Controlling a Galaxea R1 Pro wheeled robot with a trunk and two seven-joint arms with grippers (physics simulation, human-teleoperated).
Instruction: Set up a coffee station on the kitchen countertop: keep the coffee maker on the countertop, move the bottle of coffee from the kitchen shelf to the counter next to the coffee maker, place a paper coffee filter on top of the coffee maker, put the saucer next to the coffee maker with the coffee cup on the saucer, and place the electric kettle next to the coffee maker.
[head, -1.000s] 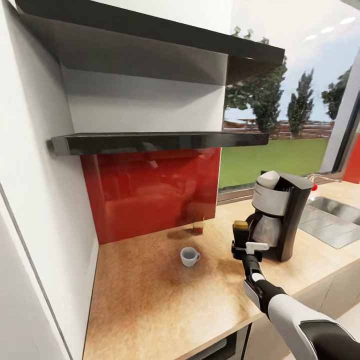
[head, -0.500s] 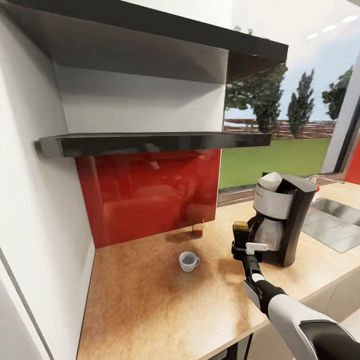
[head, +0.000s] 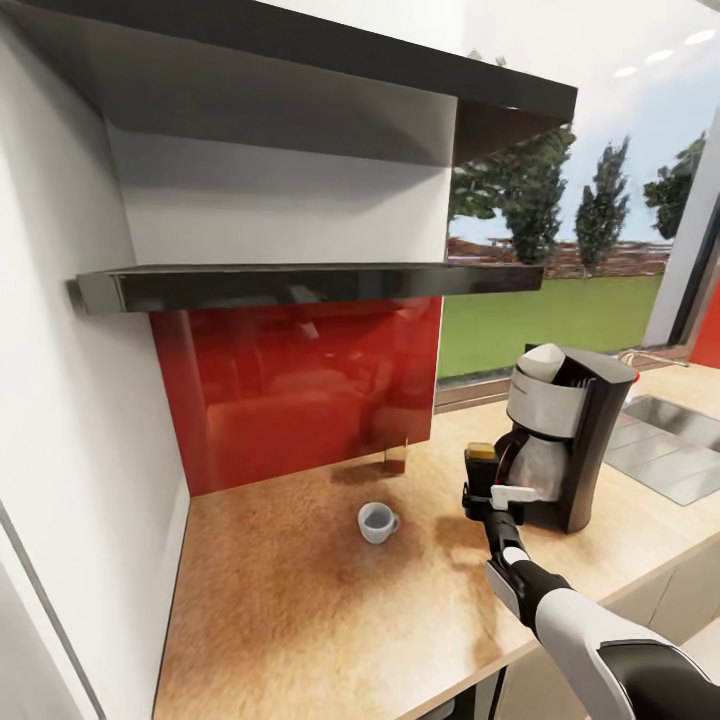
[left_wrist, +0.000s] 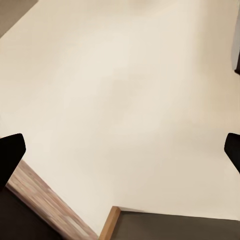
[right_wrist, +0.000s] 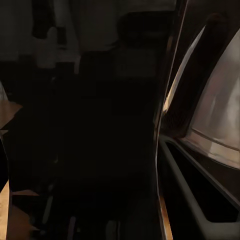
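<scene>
The left end effector (left_wrist: 120, 152) has its two dark fingertips (left_wrist: 11, 152) spread wide apart at opposite edges, nothing between them. Beyond lies a pale cream floor (left_wrist: 125, 90), with a wooden strip (left_wrist: 47, 202) and a dark grey panel (left_wrist: 180, 227) along one side.

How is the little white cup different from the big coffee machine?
The coffee cup is small, white and low; the coffee maker is tall, black with a silver band. The coffee cup stands alone in the open; the coffee maker has the right hand beside it, holding the bottle of coffee, and something white sits on its top. Both stand upright on the kitchen countertop.
</scene>
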